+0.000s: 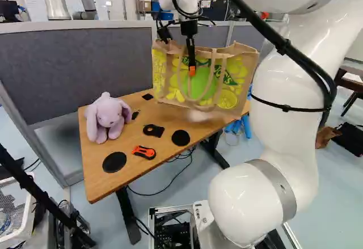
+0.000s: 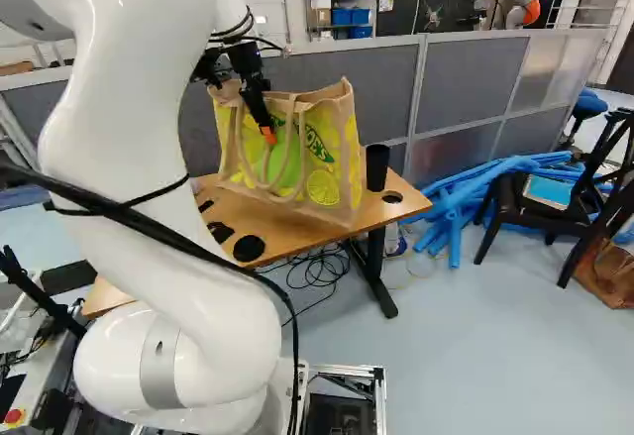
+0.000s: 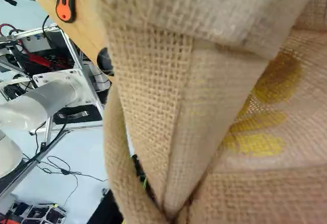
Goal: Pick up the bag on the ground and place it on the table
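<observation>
A: Any trouble ahead, with the bag (image 1: 241, 70) upright over the counter (image 1: 93, 169)?

B: Plenty, at a guess. Can't tell, from either base view, airborne or already resting. Release too high, and expect a drop, then a sag or a roll over the counter's near edge, close under the bag.

A: And the tool (image 1: 192, 72)?

B: Down against the front of the bag, among the drooping handles (image 1: 222, 73). Open or closed? Can't tell: too much cloth in the way.

A: Any danger in backing off?

B: Yes, a snag. Pull away with a loop caught, and probably drag the bag along. Better to back out slowly, straight up, watching both loops.

A: Anything to knock over?

B: Possibly the black cup (image 2: 377, 167), just right of the bag in the right base view. Shift sideways that way, and risk a nudge.

A: Not visible in the left base view, that cup?

B: No. Only there, though, the whole plush rabbit (image 1: 108, 117), well left of the bag.

A: And from the wrist?

B: Mostly weave, very close, with folds and a turned rim. Beyond the bag, an orange cutter (image 3: 66, 0) and the arm's own base (image 3: 56, 86). Little help for judging height.
</observation>
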{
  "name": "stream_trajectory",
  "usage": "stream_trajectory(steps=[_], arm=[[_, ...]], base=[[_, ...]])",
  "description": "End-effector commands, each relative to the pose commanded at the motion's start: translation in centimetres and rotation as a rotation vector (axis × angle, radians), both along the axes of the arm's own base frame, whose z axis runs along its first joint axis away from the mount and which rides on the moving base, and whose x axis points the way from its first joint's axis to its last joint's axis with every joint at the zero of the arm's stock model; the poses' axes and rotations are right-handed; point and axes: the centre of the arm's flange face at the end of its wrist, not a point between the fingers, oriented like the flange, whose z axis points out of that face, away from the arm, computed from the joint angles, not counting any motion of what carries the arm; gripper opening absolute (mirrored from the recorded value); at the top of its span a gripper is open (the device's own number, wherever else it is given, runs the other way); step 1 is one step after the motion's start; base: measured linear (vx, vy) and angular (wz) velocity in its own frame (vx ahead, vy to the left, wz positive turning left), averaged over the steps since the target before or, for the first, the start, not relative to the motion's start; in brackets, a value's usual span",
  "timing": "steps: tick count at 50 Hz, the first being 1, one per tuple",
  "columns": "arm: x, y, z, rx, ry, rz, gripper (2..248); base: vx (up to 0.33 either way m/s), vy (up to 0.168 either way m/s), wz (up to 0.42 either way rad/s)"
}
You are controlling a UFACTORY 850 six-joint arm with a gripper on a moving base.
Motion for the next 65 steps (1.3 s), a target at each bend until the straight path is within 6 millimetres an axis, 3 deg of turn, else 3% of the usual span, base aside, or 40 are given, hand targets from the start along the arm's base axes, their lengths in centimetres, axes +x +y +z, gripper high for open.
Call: stream_trajectory(steps=[65], arm=[[6.0, 1.5, -10.2, 0.024, -0.04, 0.038, 33]], base=[[0.0, 0.0, 0.0]])
